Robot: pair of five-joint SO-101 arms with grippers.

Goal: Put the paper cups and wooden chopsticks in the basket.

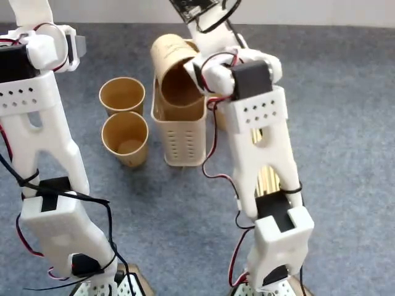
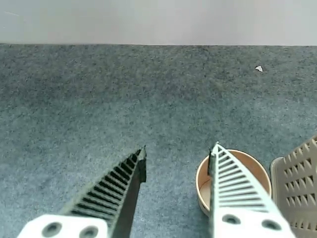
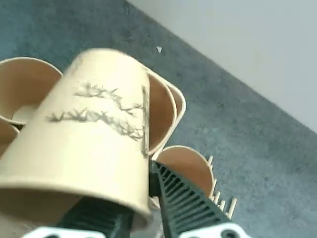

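An illegible dark scrawl marks the tan paper cup (image 3: pixel 99 124), gripped at its rim between the right gripper's (image 3: pixel 131 191) fingers and tilted over the cream perforated plastic basket (image 1: pixel 179 148); the left gripper's (image 2: pixel 178 151) fingers stand spread, a second tan cup (image 2: pixel 247 166) behind one tip.

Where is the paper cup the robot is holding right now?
In the high view, the held cup is tilted in the right gripper over the basket, with two upright cups standing to the basket's left.
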